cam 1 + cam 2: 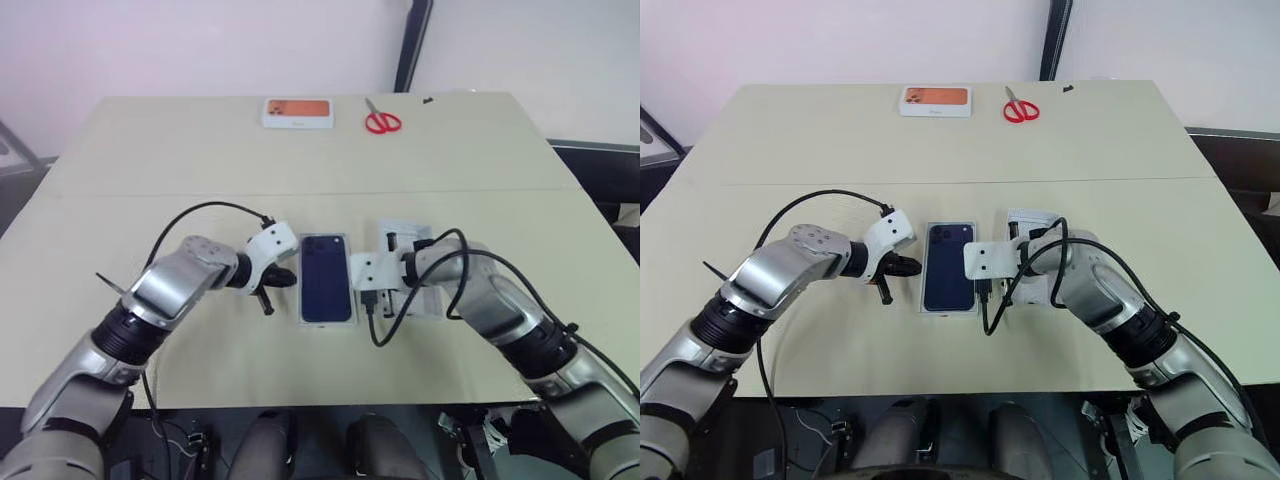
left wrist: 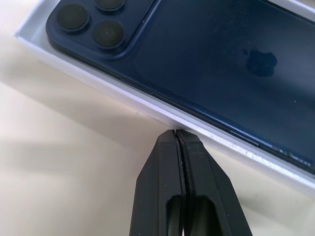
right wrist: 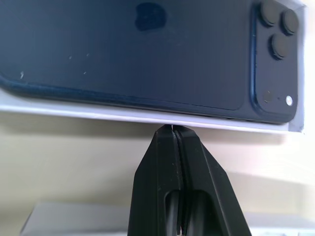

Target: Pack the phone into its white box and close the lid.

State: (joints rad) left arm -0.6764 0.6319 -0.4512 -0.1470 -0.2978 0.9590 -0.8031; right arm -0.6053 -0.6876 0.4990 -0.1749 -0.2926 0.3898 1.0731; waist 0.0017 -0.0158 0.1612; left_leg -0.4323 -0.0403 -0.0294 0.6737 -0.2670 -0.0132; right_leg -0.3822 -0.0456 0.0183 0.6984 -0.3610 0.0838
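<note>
phone (image 1: 948,265) already sits back-up inside the white box (image 2: 147,105), mid-counter (image 1: 150,170), camera cluster at the far end. left hand (image 2: 175,133) clenched, holding nothing, tips right at the box's left long wall. right hand (image 3: 172,129) also clenched and empty, tips at the right long wall. Looks like both are squaring up the box from either side before the lid goes on

lid (image 1: 425,300) appears to be the white piece just right of the box, mostly hidden under the right arm; can't tell which face is up

how I'd do this step:
- push on the cardboard wall low down, not over the rim, so the tips don't skate onto the glossy phone back
- keep the two pushes opposed and even, otherwise the box spins on the counter
- light force only; thin wall will bow in and pinch the phone
- stop once the box is square to the robot, then back both hands straight out sideways
- right arm cable hangs close to the lid, watch it doesn't drag that piece when the arm retracts

orange-printed box (image 1: 297,112) and red scissors (image 1: 381,120) sit at the far edge, well apart, no interference
</note>
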